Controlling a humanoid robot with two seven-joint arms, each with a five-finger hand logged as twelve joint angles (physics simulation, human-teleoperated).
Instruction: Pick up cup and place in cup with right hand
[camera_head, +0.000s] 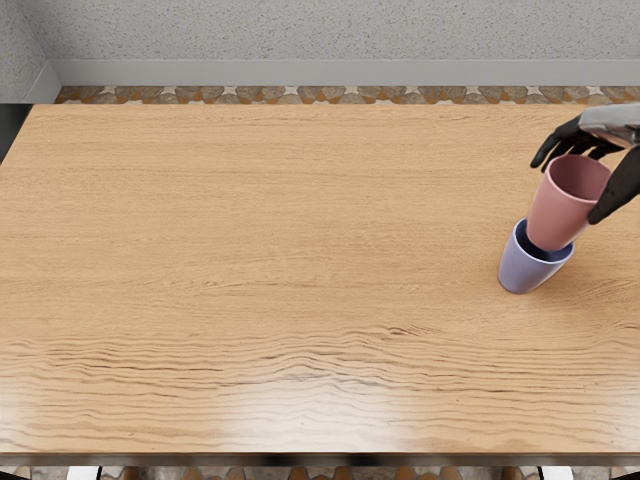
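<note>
At the table's right side my right hand (568, 186) comes in from the picture's right edge, its fingers behind and its thumb in front of the pink cup (558, 216), which it grasps near the rim. The pink cup is slightly tilted, and its bottom end overlaps the mouth of the blue-purple cup (525, 272). How deep it sits inside is hard to tell. The lower cup stands on the table, leaning a little in the view.
A wooden table (270, 230) fills most of the view, with its front edge near the picture's bottom. Behind its back edge are a stone-patterned floor and a grey wall (340, 30).
</note>
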